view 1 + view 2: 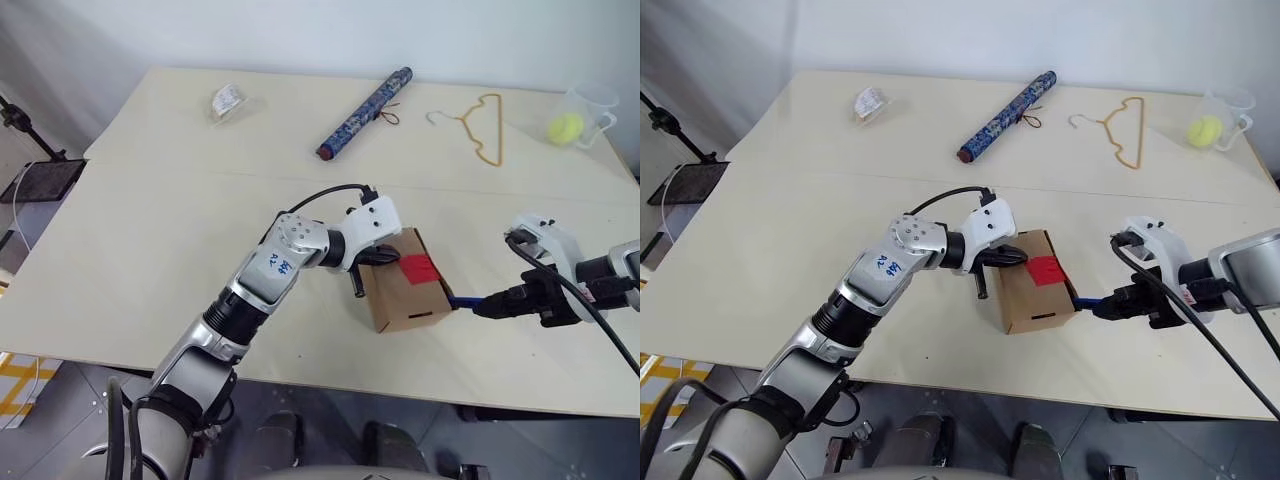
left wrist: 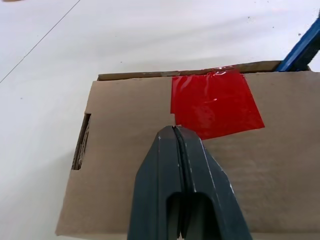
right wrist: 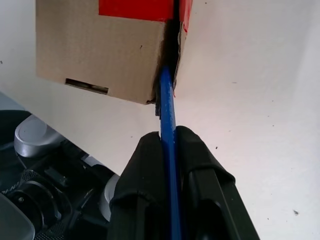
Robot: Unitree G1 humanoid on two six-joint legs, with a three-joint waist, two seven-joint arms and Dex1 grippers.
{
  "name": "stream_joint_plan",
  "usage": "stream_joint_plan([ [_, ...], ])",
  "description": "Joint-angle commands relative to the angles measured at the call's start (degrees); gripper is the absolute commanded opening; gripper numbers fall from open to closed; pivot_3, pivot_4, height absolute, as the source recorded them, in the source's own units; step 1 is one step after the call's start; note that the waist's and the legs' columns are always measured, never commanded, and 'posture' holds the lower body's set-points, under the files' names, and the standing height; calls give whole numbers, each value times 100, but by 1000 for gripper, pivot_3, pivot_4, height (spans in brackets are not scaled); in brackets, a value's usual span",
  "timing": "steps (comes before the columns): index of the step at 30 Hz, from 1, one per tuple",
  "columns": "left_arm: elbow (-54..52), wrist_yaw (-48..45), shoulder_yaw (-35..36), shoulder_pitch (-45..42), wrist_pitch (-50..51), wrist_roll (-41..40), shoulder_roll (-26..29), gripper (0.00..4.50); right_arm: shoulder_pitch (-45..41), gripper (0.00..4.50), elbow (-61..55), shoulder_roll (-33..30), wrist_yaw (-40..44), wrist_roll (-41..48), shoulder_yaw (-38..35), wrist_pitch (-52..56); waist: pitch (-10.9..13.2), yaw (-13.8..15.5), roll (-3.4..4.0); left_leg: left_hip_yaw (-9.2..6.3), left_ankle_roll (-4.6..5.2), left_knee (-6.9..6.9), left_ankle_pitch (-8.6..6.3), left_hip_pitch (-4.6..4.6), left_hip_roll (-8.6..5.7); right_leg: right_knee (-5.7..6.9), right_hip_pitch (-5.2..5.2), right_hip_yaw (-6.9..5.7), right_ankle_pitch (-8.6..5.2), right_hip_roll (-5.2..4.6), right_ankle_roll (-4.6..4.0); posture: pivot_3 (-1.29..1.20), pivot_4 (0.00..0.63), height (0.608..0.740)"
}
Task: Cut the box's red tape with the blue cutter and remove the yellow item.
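We see the right gripper point(image 3: 170, 145), jaws clamped on the blue cutter point(image 3: 167, 112), its long axis aimed into the box point(image 1: 405, 300) at the corner edge below the red tape point(image 1: 418, 268); the left gripper point(image 2: 177, 137), jaws closed, presses the box top.

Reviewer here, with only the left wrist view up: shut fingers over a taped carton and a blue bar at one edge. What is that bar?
Observer: It is the blue cutter, clamped in the right gripper, its tip at the box corner.
Operator: Is the left gripper holding anything?
Observer: No. The left gripper is shut and lies on the box top beside the red tape.
Operator: Any sign of the yellow item?
Observer: None; the flaps are closed. Only a pale yellow-green ball sits in a clear cup at the far right.
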Motion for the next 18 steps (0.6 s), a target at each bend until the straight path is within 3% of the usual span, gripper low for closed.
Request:
stream_joint_plan([
  [1,357,-142,-468,213,157,247,42,0,-83,96,-39,-137,132,34,-75,52,-1,-2,0,0,0,0,0,0,0,-1,0,0,0,0,-1,0,150,740],
  [7,319,-154,-433,231,113,227,45,0,-431,96,44,-762,698,34,-234,420,-1,30,3,-3,-2,-3,-2,-4,0,-9,-3,-2,0,-1,-2,0,150,740],
  [13,291,-253,-218,202,-150,117,143,0,-987,96,1067,-848,349,34,-598,526,-2,26,3,2,0,-4,-6,-7,2,-33,0,0,-1,-2,-10,0,150,740],
  [18,238,-424,134,187,-368,-28,346,0,-435,96,1334,-926,357,34,-1207,286,-1,7,3,7,-2,-12,-9,-15,5,-30,-13,-1,-1,0,-9,0,150,740],
])
